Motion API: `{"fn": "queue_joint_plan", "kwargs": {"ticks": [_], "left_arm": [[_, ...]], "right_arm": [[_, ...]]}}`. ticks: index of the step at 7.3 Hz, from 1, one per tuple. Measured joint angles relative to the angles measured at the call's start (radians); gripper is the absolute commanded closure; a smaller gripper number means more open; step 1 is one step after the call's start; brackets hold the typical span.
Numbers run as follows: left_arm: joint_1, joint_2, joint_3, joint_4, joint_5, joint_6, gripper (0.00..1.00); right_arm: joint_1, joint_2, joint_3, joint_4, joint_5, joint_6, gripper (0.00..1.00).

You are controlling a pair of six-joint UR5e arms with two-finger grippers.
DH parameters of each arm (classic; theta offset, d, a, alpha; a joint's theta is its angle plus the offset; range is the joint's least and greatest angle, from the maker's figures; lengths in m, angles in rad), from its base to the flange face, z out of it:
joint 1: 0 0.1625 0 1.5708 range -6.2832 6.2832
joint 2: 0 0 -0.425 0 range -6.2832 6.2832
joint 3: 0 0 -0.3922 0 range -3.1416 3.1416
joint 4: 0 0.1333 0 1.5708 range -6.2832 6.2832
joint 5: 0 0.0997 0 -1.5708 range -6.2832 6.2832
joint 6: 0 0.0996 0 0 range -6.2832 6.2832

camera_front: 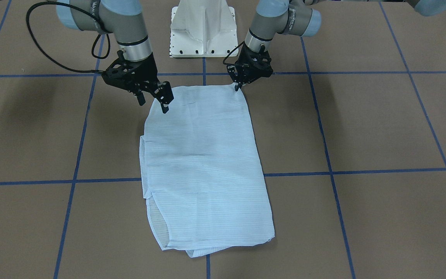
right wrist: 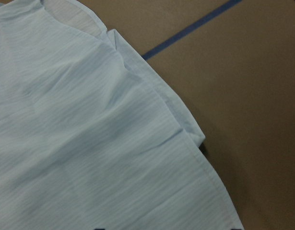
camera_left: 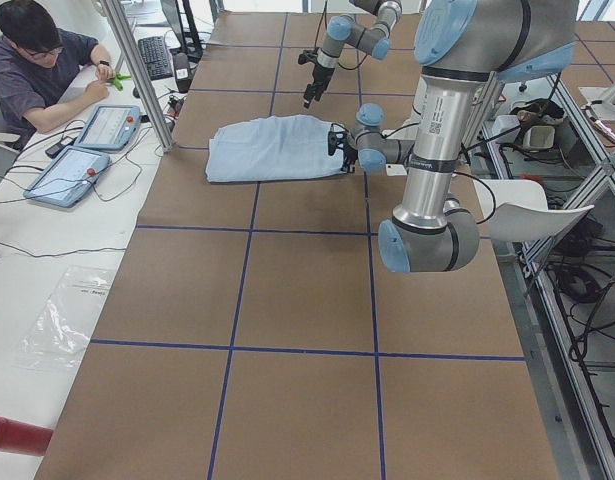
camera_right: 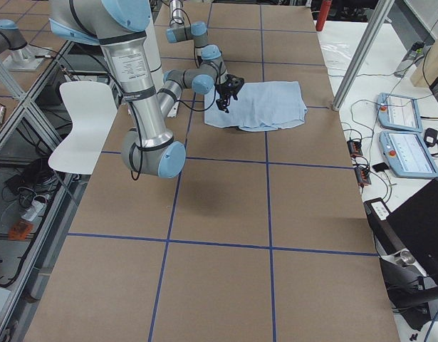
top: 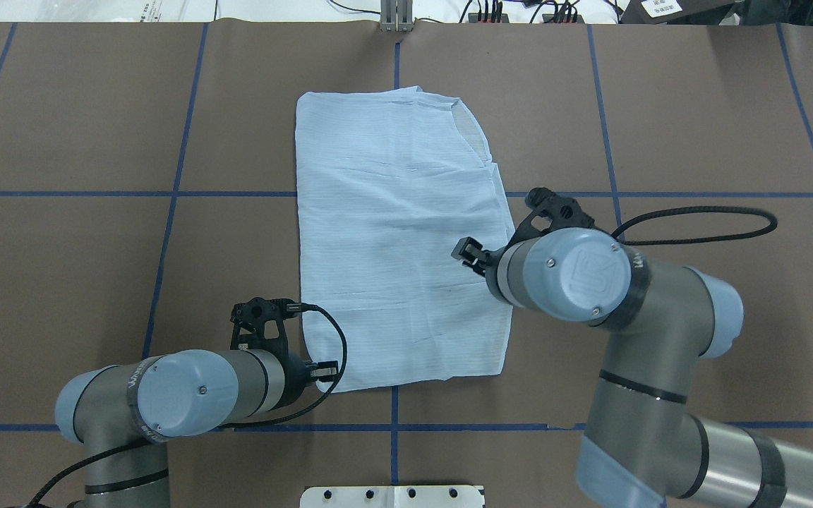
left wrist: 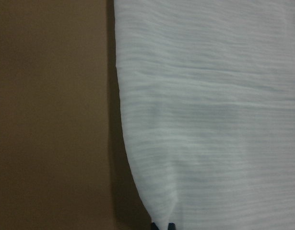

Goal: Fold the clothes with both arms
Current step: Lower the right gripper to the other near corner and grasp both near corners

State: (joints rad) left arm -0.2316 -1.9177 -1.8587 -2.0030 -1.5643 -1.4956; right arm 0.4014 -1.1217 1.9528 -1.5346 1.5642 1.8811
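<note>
The shirt (camera_front: 203, 155) lies flat on the table (camera_front: 362, 128) near its middle, in front of the pedestal base (camera_front: 203, 29), with its long side running away from the robot. The left gripper (camera_front: 238, 86) sits at the shirt's near corner on the robot's left. It seems to pinch that corner, though the wrist view shows only the fingertips. The right gripper (camera_front: 153, 104) hangs above the shirt's edge on the robot's right, toward the near end, jaws apart. Across the table, a person (camera_left: 37, 60) sits beside two teach pendants (camera_left: 109, 127).
</note>
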Motion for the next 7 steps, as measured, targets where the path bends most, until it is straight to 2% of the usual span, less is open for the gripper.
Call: {"fn": "queue_joint_plan", "kwargs": {"ticks": [3,7], "left_arm": [[-0.001,-0.001,-0.004,0.0,0.003,0.0,1.0],[-0.003,0.005,-0.017,0.0,0.012,0.0,1.0]], "right_arm": [[-0.135,0.031,-0.039,-0.046,-0.085,0.187,0.06],[-0.191,0.096,-0.146,-0.052,-0.142,0.283,0.06]]}}
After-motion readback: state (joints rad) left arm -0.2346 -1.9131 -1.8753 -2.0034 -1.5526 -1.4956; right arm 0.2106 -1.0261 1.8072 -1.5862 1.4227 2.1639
